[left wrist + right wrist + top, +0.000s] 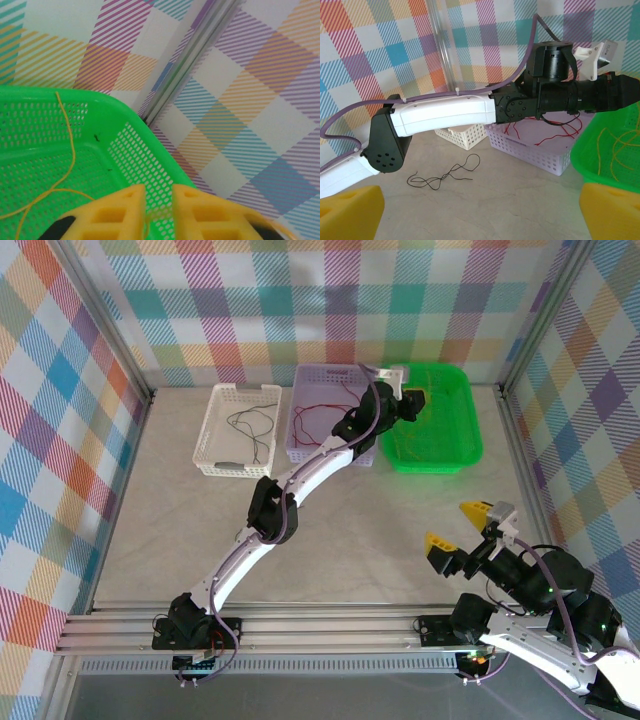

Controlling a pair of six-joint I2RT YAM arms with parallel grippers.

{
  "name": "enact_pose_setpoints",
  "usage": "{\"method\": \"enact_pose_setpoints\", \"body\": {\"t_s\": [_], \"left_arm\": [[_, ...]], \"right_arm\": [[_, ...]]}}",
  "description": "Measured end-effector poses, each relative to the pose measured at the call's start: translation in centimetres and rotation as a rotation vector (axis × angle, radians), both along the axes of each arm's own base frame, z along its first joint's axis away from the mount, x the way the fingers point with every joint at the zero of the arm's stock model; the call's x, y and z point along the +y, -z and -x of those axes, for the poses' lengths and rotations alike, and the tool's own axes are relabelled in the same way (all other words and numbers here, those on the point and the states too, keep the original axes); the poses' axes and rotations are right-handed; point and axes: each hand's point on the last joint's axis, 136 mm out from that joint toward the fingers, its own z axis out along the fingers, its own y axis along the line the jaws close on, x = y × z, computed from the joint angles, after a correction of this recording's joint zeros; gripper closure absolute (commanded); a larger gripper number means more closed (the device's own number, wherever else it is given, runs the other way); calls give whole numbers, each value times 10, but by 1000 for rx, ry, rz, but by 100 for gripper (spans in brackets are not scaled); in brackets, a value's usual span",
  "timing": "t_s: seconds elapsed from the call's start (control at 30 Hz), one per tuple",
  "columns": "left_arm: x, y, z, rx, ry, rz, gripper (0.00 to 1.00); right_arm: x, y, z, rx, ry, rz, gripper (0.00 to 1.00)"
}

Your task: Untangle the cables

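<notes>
The cables lie sorted by colour. Yellow cables [425, 435] are in the green basket [470, 445], red cables [325, 415] in the purple basket [300, 445], and black ones [250, 425] in the white basket [210, 435]. One more black cable [445, 172] lies loose on the table. My left gripper [159, 192] hangs over the green basket's far corner [145, 150]. Its jaws stand slightly apart, with a thin yellow strand [146, 222] hanging slack in the gap; a yellow cable [71, 145] trails below in the basket. My right gripper [456, 524] is open and holds nothing, high at the near right.
The left arm [300, 475] stretches diagonally across the table, above the loose black cable. Checked walls and metal frame posts [510, 400] close in the sides and back. The three baskets stand in a row along the back.
</notes>
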Motion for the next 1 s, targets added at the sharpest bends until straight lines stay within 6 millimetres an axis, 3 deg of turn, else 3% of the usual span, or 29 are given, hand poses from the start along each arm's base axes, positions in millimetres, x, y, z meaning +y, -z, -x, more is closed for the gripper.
{"method": "enact_pose_setpoints", "body": {"t_s": [0.47,0.73,1.0], "left_arm": [[-1,23,6,45,22,-88,37],[5,56,17,117,41,-250,25],[27,88,31,206,41,-444,14]], "right_arm": [[0,0,0,12,-2,-14,0],[-12,-3,-5,53,69,-42,0],[-29,-18,-24,94,239,-29,0]]}}
